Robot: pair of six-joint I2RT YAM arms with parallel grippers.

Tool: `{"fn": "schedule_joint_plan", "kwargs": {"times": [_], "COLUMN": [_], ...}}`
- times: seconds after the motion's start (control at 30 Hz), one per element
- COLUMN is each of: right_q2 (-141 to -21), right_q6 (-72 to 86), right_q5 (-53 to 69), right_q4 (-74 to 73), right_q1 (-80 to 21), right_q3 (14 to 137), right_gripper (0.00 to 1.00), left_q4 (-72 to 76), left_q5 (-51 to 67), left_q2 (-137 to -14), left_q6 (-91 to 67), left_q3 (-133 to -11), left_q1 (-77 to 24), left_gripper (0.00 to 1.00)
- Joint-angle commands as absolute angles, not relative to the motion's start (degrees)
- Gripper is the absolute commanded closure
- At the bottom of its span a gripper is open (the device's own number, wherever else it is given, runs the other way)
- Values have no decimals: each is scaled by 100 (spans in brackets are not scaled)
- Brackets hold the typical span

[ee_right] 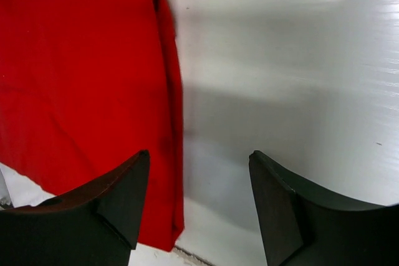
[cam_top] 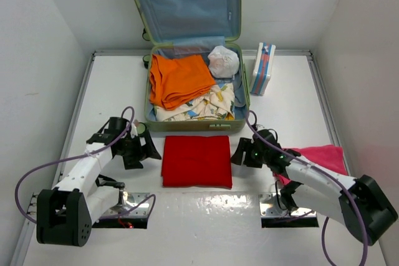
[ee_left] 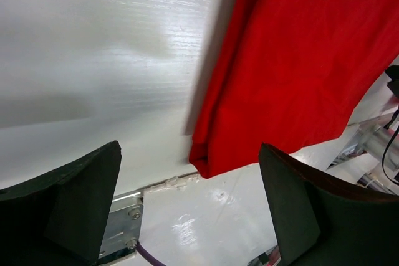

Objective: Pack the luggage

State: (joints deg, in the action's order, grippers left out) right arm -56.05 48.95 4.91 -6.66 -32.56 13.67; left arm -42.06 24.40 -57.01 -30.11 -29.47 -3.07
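- Pointing at the left edge of the folded red cloth (cam_top: 197, 160), the left arm (cam_top: 87, 166) has its jaws spread wide and empty; the cloth's near corner (ee_left: 293, 60) lies between them on the white surface (cam_top: 112, 85);
- the cloth lies flat at the near middle, between both arms;
- just behind it sits the luggage (cam_top: 187, 4), lid raised against the back wall; inside lie an orange garment (cam_top: 181, 79), a patterned cloth (cam_top: 199, 107) and a crumpled white bundle (cam_top: 222, 61);
- a striped pouch (cam_top: 264, 68) stands just right of the luggage;
- the right arm (cam_top: 312, 182) has its jaws well parted, gripping nothing, at the cloth's right edge (ee_right: 81, 73);
- a pink cloth (cam_top: 321, 154) lies partly under that arm
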Motion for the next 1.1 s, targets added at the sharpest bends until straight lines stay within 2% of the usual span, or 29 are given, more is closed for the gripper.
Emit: {"fn": "schedule_joint_plan", "kwargs": {"times": [0.0,0.17,0.2,0.33,0.5,0.8,0.97,1.03,1.07], "right_q2": [-5862,-6134,-6161,-6380,-6679,-7611,-8068,-8130,-8130], "right_q6": [5308,5388,5414,5598,5722,6090,6433,6635,6731], "right_q5": [228,237,246,308,509,255,62,18,18], "right_q4": [184,193,185,237,466,466,676,721,756], "right_q1": [-3419,-3445,-3454,-3428,-3454,-3437,-3621,-3779,-3849], "right_q3": [1353,1494,1494,1520,1547,1819,1872,1802,1715], "right_gripper": [35,35,35,35,34,33,38,42,50], "left_q4": [-4123,-3605,-3482,-2884,-1919,-266,-193,-71,-70], "left_q5": [2644,2760,2760,2156,1696,1292,1222,1222,1222], "left_q2": [-5643,-5695,-5695,-5748,-5880,-6371,-6609,-6662,-6714], "left_q6": [-3182,-3383,-3479,-3831,-4261,-4877,-4939,-5019,-5071], "left_q3": [-2900,-2777,-2777,-2777,-2217,-1486,-1485,-1485,-1433], "left_q1": [-474,-798,-869,-1370,-1862,-2671,-2979,-3049,-3050], "left_gripper": [7,8,11,16,20,37,46,53,56]}}
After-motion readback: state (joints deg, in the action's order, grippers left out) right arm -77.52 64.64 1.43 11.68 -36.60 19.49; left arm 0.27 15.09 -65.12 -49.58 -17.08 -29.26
